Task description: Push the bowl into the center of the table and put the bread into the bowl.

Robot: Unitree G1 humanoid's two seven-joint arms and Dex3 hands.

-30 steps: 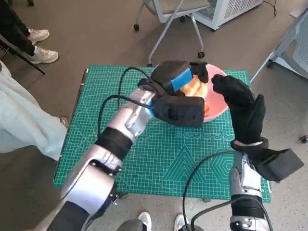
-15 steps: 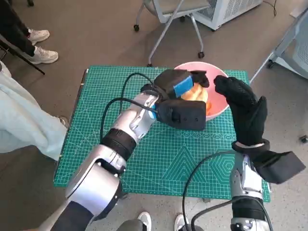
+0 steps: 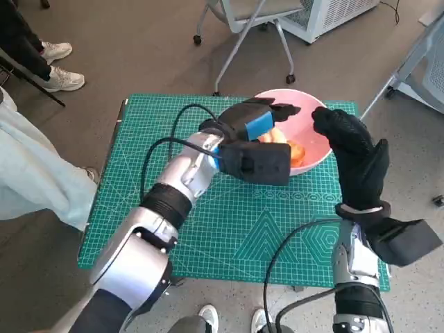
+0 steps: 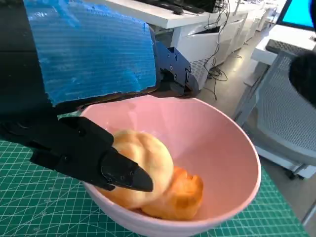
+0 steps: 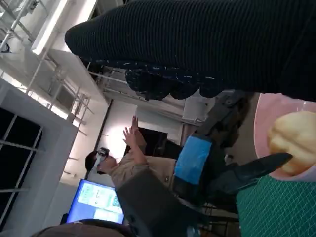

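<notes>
Now bread (image 4: pixel 143 168) lies in pink bowl (image 3: pixel 316 149), next to orange piece. Bowl sits at far right part of green mat (image 3: pixel 208 229), not middle. Left hand (image 3: pixel 260 121) right over bowl, much nearer to bread than other hand. One black finger (image 4: pixel 116 170) touches bread; hand lets it go. Right hand (image 3: pixel 350 149) up by bowl's right side, fingers together, holds nothing. Push toward middle looks not done.

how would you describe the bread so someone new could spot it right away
Find the green cutting mat on the table, then the pink bowl at its far edge. The bread is the pale round bun inside it, beside the left hand, lighter than the orange piece next to it.
</notes>
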